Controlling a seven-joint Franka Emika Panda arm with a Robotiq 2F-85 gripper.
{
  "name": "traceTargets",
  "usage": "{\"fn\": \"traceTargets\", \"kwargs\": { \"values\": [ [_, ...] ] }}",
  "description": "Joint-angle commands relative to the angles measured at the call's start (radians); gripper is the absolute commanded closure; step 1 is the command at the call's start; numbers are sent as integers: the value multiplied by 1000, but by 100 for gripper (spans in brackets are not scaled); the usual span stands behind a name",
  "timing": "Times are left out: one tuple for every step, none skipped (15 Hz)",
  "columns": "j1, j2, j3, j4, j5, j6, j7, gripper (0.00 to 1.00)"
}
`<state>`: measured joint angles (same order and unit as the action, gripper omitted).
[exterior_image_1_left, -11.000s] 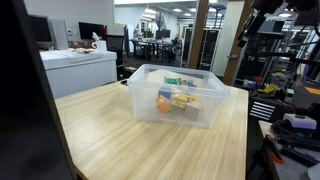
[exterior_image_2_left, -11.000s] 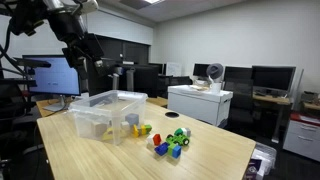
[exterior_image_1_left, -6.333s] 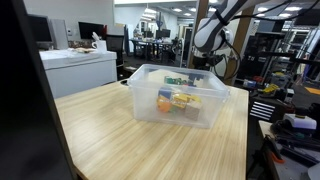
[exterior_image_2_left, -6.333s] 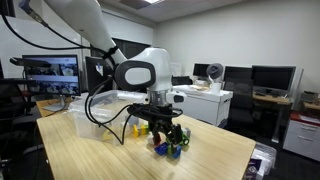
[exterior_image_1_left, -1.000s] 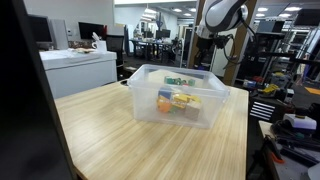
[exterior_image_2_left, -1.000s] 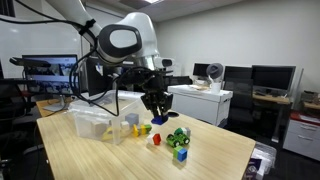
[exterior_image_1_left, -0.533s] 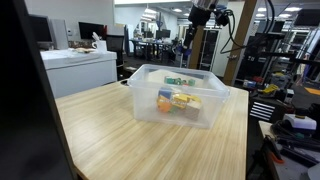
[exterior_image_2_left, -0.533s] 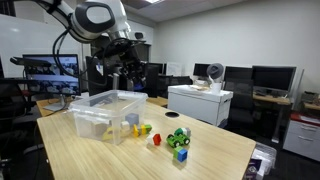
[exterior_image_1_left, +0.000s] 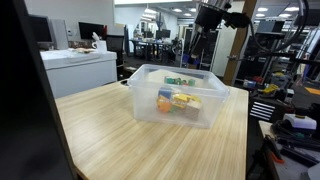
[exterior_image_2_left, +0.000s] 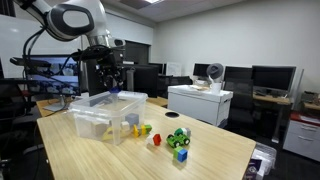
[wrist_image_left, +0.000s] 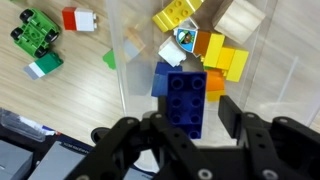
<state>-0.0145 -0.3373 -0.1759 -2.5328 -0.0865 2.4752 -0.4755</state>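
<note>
In the wrist view the claw (wrist_image_left: 192, 120) hung over the clear bin (wrist_image_left: 119, 62), with a blue studded block (wrist_image_left: 187, 95) between its two dark fingers (wrist_image_left: 238, 125). The jaws stood part-way apart. I could not tell whether the pads touched the block's sides, because the finger shapes overlapped its lower end and hid the contact. Past the block, inside the bin, lay a yellow brick (wrist_image_left: 180, 14), a tan block (wrist_image_left: 236, 18), an orange piece (wrist_image_left: 212, 47) and a white printed tile (wrist_image_left: 182, 40); the block covered whatever lay straight beneath it.

Outside the bin, beyond its wall, a green toy car (wrist_image_left: 38, 30) and a red brick (wrist_image_left: 80, 18) rested on the wooden surface (wrist_image_left: 70, 95). The view showed the whole car.

In an exterior view the claw (exterior_image_2_left: 110, 82) hung just above the bin (exterior_image_2_left: 88, 124), too small and dark to show its jaws clearly, though the blue block showed as a blue patch. The loose toys (exterior_image_2_left: 177, 140) lay near the bin on the side away from the arm.

In an exterior view the claw (exterior_image_1_left: 203, 42) merged into the dark background above the bin (exterior_image_1_left: 150, 104), whose cloudy wall blurred the pieces inside. A black band hid everything on the side of that view away from the arm.
</note>
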Motion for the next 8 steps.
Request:
{"fn": "traceTargets", "kwargs": {
  "values": [
    [23,-26,-57,-12,95,-15,-95,12],
    [26,-26,-71,-9,119,-13,-116,6],
    [26,-27,-81,-4,137,-14,-130,1],
    [27,-27,-92,4,159,-20,-148,1],
    [28,-27,-102,11,177,-22,-159,0],
    [28,-28,-108,16,191,-23,-168,0],
    [24,-25,-114,23,204,-16,-172,0],
    [17,-19,-119,32,208,-4,-167,0]
  ]
}}
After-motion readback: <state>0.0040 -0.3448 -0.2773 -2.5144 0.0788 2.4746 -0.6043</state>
